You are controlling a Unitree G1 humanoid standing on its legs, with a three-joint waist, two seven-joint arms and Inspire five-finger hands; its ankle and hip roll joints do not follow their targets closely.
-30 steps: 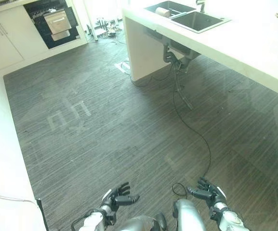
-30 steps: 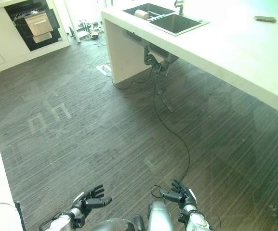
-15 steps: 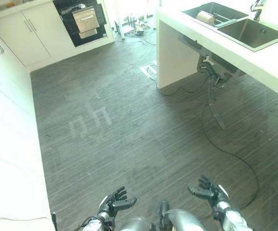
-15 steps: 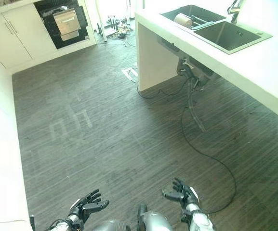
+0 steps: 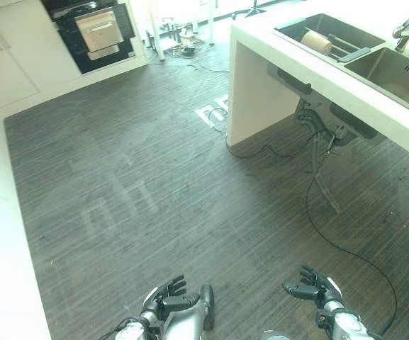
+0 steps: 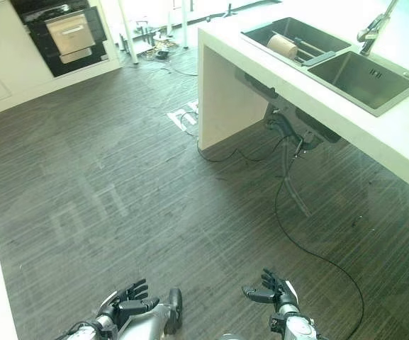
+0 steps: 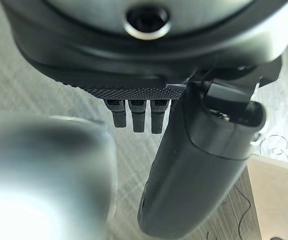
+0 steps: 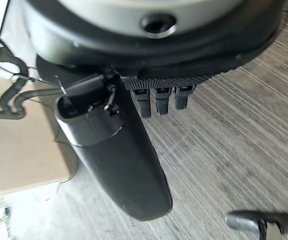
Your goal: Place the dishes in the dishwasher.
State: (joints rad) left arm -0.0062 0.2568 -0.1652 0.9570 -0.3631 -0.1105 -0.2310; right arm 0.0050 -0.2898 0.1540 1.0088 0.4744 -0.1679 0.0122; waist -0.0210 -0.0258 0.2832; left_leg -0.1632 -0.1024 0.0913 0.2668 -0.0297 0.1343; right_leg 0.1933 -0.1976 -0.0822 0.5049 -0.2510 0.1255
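Two hands hang low before you over the dark floor (image 5: 154,184), both empty: your left hand (image 5: 163,299) has its fingers loosely spread, and your right hand (image 5: 316,287) is likewise relaxed and holding nothing. Far ahead on your left, the dishwasher (image 5: 98,30) sits in the white cabinets (image 5: 9,57), its front dark. On your right runs the counter (image 6: 402,142) with a double sink (image 6: 332,60) near its far corner; a roll-shaped thing (image 5: 316,42) lies in the farther basin, and you cannot tell whether it is a dish. A tap (image 6: 373,27) stands at the sink's right edge.
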